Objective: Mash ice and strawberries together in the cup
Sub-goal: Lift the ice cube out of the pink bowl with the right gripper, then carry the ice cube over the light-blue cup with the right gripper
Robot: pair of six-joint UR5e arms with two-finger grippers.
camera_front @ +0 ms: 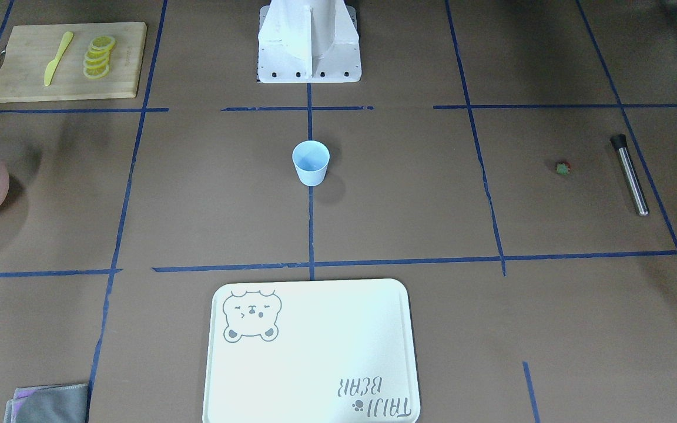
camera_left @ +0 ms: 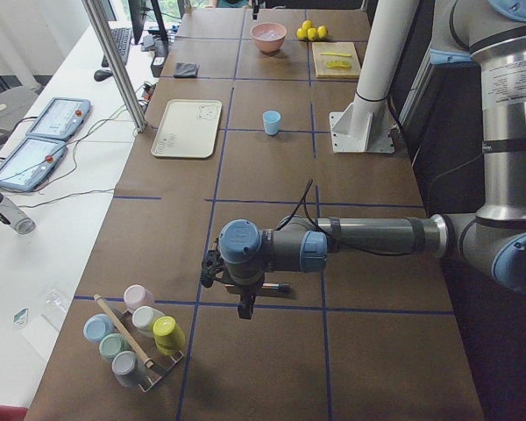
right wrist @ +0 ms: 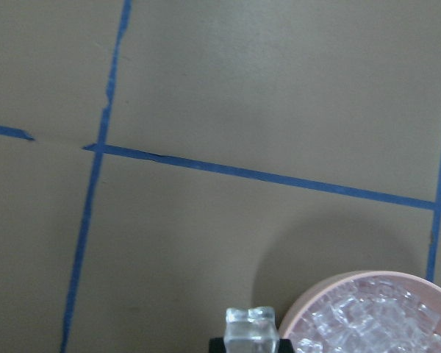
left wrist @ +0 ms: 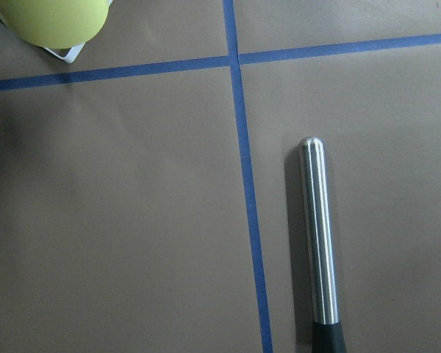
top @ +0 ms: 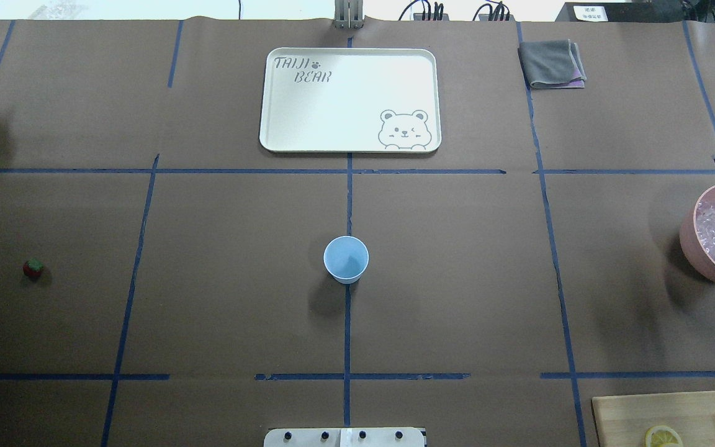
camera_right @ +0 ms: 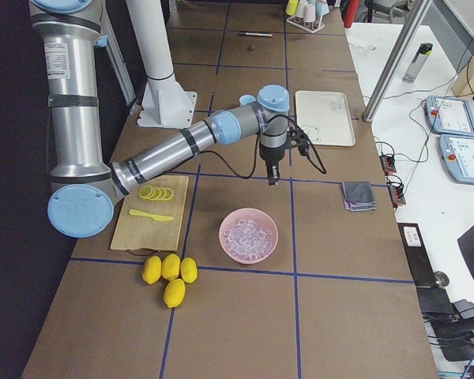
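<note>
1 cube (right wrist: 251, 332) in R jaws, cup (top: 346, 259) ctr

This is a robotics lab. The tabletop (top: 457, 279) is papered brown and marked into cells with blue tape (top: 349, 205), and a white arm pedestal (camera_front: 309, 53) stands at 12 o'clock in the front-facing view. Two teach pendants (camera_left: 60, 118) lie on a white side bench (camera_left: 35, 254) at 9 o'clock in the left view.

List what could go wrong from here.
1. The ice cube in the right fingers looks slick, and the cup stands far from the bowl; it may slip out on the way.
2. The cup is small and free-standing; a misplaced drop could miss or tip it.
3. The strawberry is tiny and may roll when grasped.
</note>
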